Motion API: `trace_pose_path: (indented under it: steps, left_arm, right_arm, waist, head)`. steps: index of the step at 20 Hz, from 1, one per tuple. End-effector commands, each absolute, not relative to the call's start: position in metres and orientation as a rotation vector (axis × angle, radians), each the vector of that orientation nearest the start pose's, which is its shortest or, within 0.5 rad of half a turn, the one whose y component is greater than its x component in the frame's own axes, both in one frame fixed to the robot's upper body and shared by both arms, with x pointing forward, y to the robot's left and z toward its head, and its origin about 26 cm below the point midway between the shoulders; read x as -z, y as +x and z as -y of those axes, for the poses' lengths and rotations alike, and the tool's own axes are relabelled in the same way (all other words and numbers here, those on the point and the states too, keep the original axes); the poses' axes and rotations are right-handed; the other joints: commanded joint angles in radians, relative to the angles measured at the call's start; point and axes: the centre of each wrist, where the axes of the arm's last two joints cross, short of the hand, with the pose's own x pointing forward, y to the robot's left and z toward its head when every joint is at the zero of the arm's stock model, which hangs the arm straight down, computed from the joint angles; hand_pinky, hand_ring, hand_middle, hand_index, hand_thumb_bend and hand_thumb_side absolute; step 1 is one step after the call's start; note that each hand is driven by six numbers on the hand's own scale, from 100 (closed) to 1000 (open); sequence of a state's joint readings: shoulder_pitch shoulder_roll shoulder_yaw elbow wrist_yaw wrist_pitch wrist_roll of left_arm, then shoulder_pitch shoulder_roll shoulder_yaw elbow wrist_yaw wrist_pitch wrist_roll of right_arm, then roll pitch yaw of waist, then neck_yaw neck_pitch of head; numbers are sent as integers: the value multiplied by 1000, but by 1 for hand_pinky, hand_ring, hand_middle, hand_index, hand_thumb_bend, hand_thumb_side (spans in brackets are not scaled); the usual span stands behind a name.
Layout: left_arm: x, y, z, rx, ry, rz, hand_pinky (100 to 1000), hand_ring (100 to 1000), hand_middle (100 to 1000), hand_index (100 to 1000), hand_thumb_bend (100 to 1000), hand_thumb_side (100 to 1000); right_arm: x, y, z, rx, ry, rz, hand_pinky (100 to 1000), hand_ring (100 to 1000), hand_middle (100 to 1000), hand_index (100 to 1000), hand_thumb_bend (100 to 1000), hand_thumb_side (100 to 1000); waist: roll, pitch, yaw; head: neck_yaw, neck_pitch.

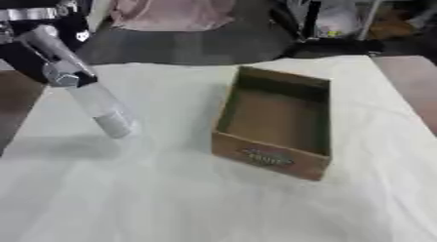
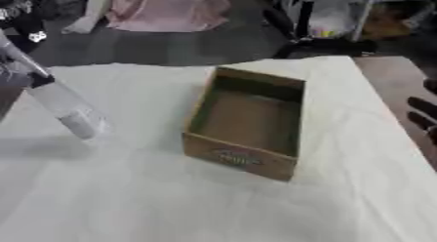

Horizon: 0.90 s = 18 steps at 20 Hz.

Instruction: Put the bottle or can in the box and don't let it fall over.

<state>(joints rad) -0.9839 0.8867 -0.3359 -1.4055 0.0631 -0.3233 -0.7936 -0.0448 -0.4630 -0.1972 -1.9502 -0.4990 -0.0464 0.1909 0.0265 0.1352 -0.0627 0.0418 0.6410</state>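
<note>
Covering the table, a white cloth (image 1: 170,197) carries the cardboard box (image 1: 275,123).

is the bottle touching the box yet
Apart. The left eye view shows the tilted bottle, held by the left hand, with a stretch of white cloth between it and the box.

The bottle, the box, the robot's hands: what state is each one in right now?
bottle: clear, tilted, held in the air left of the box.
box: open-topped, upright on the white cloth, nothing inside.
left hand: curled round the bottle's upper part.
right hand: only dark fingers at the right edge, holding nothing.
</note>
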Motion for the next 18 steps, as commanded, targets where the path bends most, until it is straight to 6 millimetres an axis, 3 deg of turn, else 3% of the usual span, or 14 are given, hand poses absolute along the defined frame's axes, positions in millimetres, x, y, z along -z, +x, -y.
trace_pose_path:
  steps: [1, 10, 18]
  left_arm:
    - [-374, 393, -295, 1956, 274, 1800, 100, 100, 100, 156, 288, 100]
    - [-400, 399, -251, 2055, 279, 1862, 100, 100, 100, 157, 344, 100]
    - [-417, 401, -239, 2028, 327, 1959, 100, 100, 100, 156, 356, 100]
  right_arm:
    - [-169, 267, 362, -236, 111, 2096, 966, 940, 991, 947, 156, 562]
    - [-177, 269, 362, -229, 132, 2113, 963, 937, 988, 945, 161, 553]
    - [-183, 271, 362, -230, 140, 2124, 962, 935, 986, 945, 161, 552]
  waist:
    - [1, -26, -4]
    - [12, -39, -26]
    - [27, -34, -49]
  head:
    - [4, 11]
    - [5, 9]
    - [11, -1]
